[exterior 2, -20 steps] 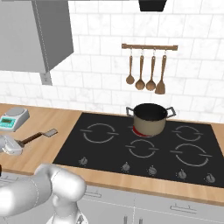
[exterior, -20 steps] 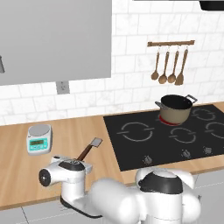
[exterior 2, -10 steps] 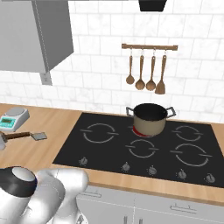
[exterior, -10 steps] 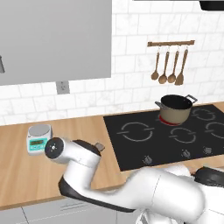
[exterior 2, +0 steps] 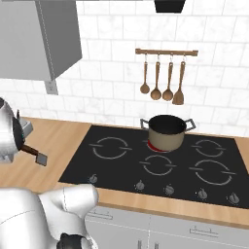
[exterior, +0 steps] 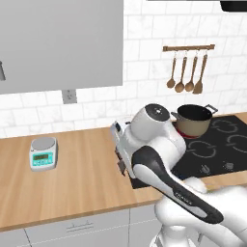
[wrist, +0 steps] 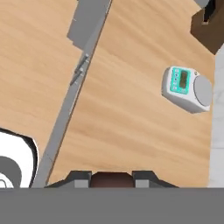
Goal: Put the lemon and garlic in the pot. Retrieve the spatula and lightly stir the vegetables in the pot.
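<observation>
My gripper (wrist: 113,179) is shut on the spatula's dark brown handle (wrist: 113,180), which sits between the two fingertips. From the right base camera the spatula (exterior 2: 34,153) juts out of the gripper (exterior 2: 22,144) at the left edge, silver blade (exterior 2: 42,159) lowest, held above the wooden counter. The hand (exterior: 119,144) hovers left of the hob. The pot (exterior 2: 168,131) stands on the hob's rear burner, well to the right of the gripper; it is also in the left base view, pot (exterior: 194,120). The lemon and garlic are hidden; the pot's dark inside shows nothing distinct.
A small kitchen scale (exterior: 43,153) sits on the counter at left, also below the hand, scale (wrist: 188,89). Wooden spoons and a turner (exterior 2: 165,78) hang on a rail above the pot. The black hob (exterior 2: 121,160) has knobs along its front. A wall cabinet (exterior: 58,43) hangs upper left.
The arm has reared up from low over the counter, its elbow swinging right. The spatula stays gripped and has shifted slightly toward the hob. Pot and scale are unmoved.
</observation>
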Controlling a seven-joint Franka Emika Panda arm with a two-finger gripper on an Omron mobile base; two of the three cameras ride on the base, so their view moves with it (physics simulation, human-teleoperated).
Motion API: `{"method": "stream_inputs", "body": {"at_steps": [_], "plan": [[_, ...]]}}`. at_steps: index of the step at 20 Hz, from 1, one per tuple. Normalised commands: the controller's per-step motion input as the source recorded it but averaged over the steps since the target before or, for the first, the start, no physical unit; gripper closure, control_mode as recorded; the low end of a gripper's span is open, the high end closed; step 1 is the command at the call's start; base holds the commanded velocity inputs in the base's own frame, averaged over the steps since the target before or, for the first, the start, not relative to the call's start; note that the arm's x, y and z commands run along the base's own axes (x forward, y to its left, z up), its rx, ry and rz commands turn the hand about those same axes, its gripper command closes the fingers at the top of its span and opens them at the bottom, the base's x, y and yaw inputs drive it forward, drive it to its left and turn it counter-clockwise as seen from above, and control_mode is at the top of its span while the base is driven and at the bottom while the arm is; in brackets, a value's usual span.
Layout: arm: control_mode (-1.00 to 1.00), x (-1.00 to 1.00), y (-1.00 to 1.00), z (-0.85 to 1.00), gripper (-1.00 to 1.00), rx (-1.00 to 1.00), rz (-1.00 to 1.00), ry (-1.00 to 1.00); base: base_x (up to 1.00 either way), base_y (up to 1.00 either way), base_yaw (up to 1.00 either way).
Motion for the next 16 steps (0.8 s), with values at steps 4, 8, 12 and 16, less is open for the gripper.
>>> {"method": "stream_inputs", "body": {"at_steps": [4, 8, 12, 16], "plan": [[-1.00, 0.00, -0.68, 1.00, 1.00, 0.61, -0.47, 0.36, 0.00, 0.00, 0.00], [-1.00, 0.00, -0.55, 0.79, 1.00, 0.38, -0.61, 0.30, 0.00, 0.00, 0.00], [-1.00, 0.00, -0.46, 0.39, 1.00, 0.19, -0.70, 0.24, 0.00, 0.00, 0.00], [-1.00, 0.02, -0.56, 0.09, 1.00, 0.11, -0.69, 0.23, 0.00, 0.00, 0.00]]}}
